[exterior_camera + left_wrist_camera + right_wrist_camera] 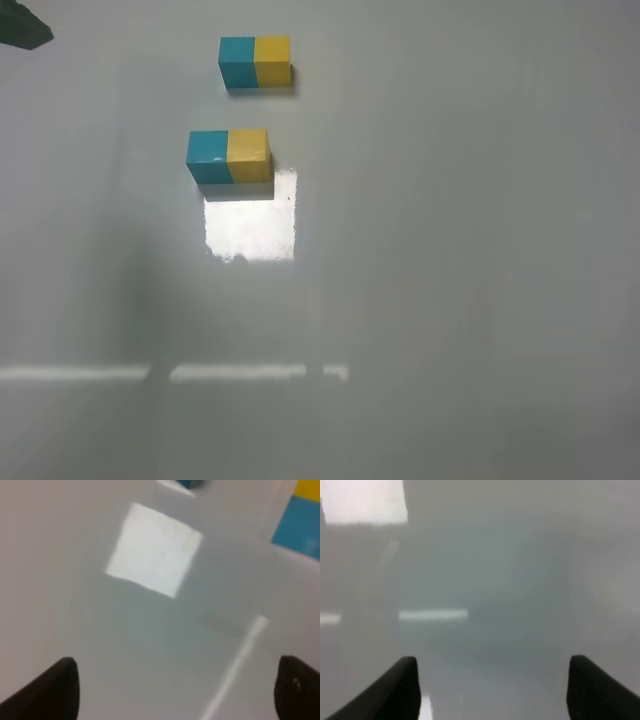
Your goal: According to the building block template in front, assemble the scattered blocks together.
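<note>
From the high camera, the far left corner shows only a dark green shape at the frame edge, too cropped to identify. To its right, on the pale glossy tabletop, sit two two-colour bars, each teal on the left and yellow on the right. The farther, slightly smaller one is the building block template. Nearer the camera and a touch further left are the scattered blocks: the teal cube and the yellow cube stand flush against each other, side faces touching, in the same order as the template. Just in front of them lies a bright square reflection, and a thin light streak crosses the near tabletop. The left end effector is spread wide with nothing between its dark fingertips, hanging over bare tabletop. The right end effector is likewise wide apart and empty above blurred tabletop.
</note>
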Motion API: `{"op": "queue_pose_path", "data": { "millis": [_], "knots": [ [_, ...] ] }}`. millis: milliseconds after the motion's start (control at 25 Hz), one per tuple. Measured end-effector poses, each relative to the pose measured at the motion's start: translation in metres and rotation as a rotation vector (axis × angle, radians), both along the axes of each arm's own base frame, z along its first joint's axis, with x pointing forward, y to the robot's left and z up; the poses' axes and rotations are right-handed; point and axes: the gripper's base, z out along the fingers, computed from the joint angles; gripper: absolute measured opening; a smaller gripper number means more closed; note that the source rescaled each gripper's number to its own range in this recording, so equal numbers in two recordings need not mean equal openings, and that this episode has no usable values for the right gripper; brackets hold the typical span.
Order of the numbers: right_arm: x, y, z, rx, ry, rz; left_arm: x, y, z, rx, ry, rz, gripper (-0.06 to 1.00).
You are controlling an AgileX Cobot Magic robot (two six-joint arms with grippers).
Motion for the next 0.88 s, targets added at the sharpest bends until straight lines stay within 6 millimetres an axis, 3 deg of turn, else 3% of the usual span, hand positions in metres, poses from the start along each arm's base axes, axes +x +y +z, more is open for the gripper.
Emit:
{"op": "queue_pose_path", "data": {
  "millis": [240,600,720,880],
  "knots": [
    [0.000,0.000,0.000,0.000,0.000,0.000,-0.044,0.049,0.008,-0.109,-0.095,0.145,0.77],
    [0.000,0.000,0.000,0.000,0.000,0.000,-0.107,0.122,-0.031,-0.249,-0.100,0.489,0.76],
    [0.000,0.000,0.000,0.000,0.000,0.000,-0.137,0.133,-0.049,-0.325,-0.095,0.612,0.76],
    [0.000,0.000,0.000,0.000,0.000,0.000,-0.166,0.129,-0.081,-0.454,-0.065,0.698,0.76]
  ]
}}
